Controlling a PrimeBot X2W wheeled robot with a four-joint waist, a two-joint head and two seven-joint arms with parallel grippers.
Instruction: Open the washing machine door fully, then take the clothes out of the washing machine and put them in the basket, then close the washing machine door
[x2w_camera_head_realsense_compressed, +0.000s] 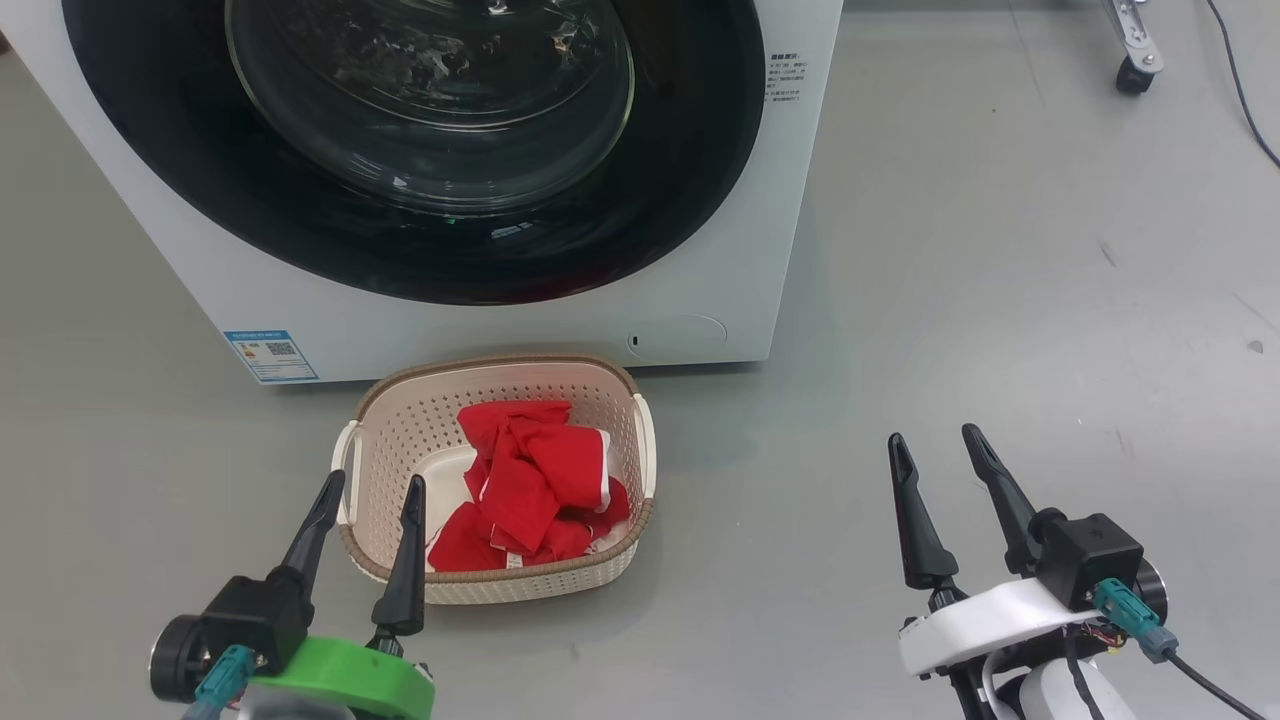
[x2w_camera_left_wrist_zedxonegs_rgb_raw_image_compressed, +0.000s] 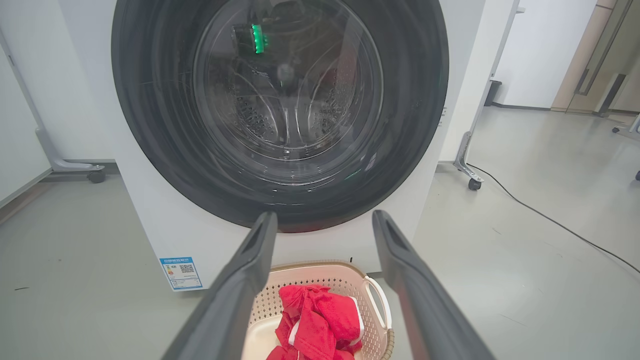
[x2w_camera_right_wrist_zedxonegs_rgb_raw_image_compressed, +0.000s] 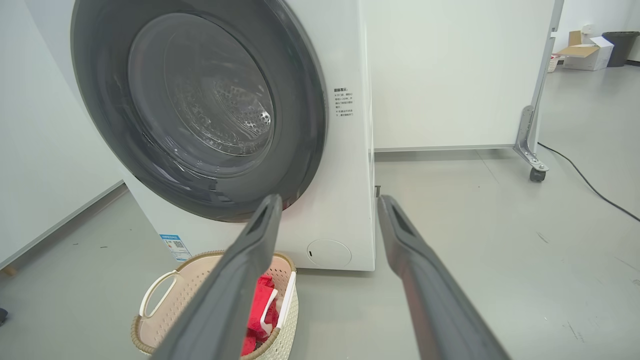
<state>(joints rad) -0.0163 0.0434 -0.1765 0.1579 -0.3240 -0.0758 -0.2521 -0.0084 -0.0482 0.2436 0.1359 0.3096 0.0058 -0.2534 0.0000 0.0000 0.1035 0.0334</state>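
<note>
Left tool (x2w_camera_head_realsense_compressed: 375, 480): spread, empty; I hold it near basket (x2w_camera_head_realsense_compressed: 480, 365) corner.
Right tool (x2w_camera_head_realsense_compressed: 932, 433): spread, empty, well apart over floor (x2w_camera_head_realsense_compressed: 1000, 250).
Clothes (x2w_camera_head_realsense_compressed: 525, 480): heaped in basket, in front of washing machine (x2w_camera_head_realsense_compressed: 500, 330).
Washing machine door (x2w_camera_head_realsense_compressed: 680, 180): shut flush. I judge task done, hence tools idle.
</note>
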